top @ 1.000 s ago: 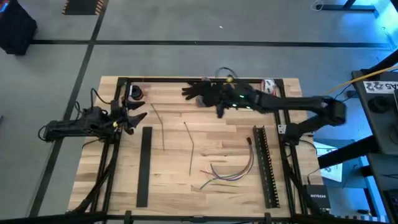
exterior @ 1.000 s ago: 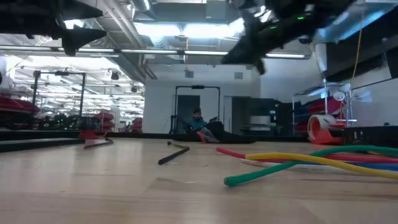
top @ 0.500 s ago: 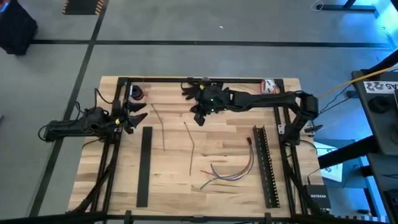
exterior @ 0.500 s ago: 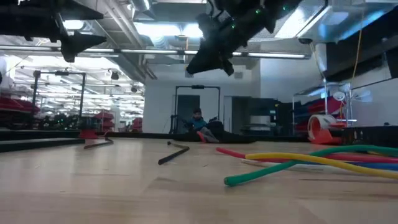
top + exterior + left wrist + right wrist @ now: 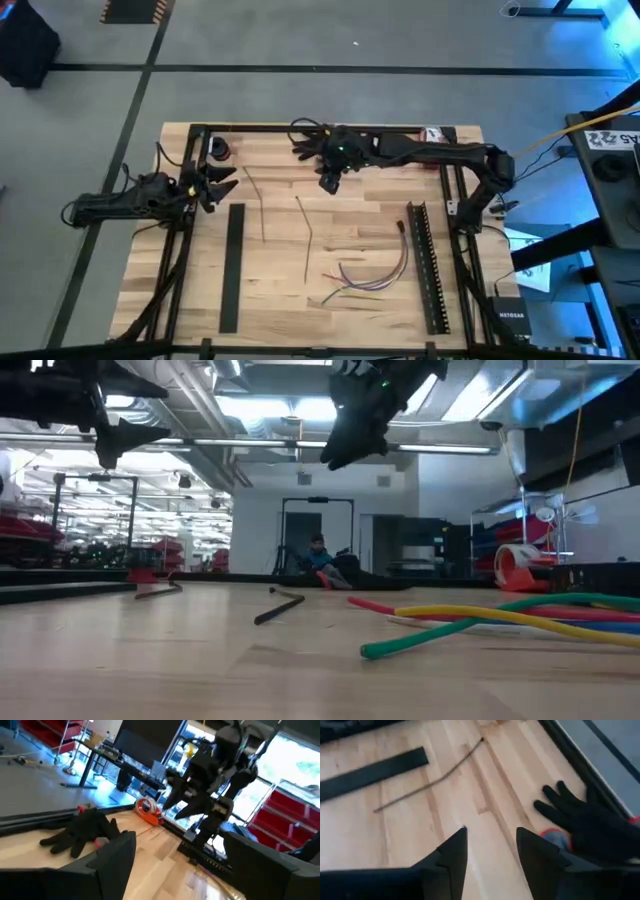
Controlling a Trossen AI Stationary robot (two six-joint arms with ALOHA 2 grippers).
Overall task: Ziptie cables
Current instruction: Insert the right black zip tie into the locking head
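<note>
The cables (image 5: 366, 278), purple, green, yellow and red, lie loosely together on the wooden table's near right part; the low view shows them flat on the wood (image 5: 480, 622). My right gripper (image 5: 328, 184) hangs open in the air over the far middle of the table, far from the cables. The right wrist view shows bare wood between its fingers (image 5: 490, 855). My left gripper (image 5: 222, 182) waits open and raised at the table's left edge, its fingers (image 5: 180, 865) apart with nothing between them.
A black glove (image 5: 312, 143) lies at the far edge, beside my right gripper. Two thin dark strips (image 5: 256, 205) (image 5: 306, 238) lie mid-table. Black bars (image 5: 233, 265) (image 5: 424, 265) flank the middle. A tape roll (image 5: 218, 150) sits far right.
My right gripper has swung toward the table's left edge, from over the far right-middle to beside the glove, then risen a little. It stays open. The cables and strips have not moved.
</note>
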